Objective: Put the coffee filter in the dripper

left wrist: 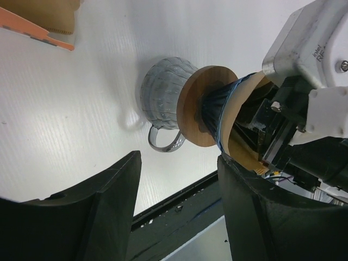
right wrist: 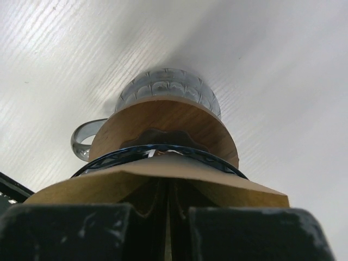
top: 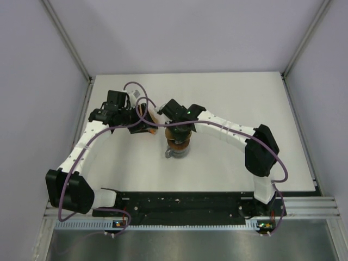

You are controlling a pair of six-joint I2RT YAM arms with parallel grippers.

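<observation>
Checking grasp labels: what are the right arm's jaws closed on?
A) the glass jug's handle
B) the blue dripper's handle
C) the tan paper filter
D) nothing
D: the right wrist view shows the right arm's jaws shut on nothing, inside the open coffee filter, at the mouth of the dripper.

The far half of the counter (top: 234,92) and its whole right side lie open, as does the near strip in front of the jug (top: 175,152). The centre is crowded. The jug carries a wooden ring (left wrist: 196,106) and the dripper (left wrist: 216,109). The right hand (right wrist: 168,209) sits straight above them, its empty jaws shut inside the coffee filter (right wrist: 163,173), so the way in from above is blocked. Just left, the left hand (left wrist: 176,168) hangs spread by the filter pack (top: 152,124), leaving a narrow gap.
</observation>
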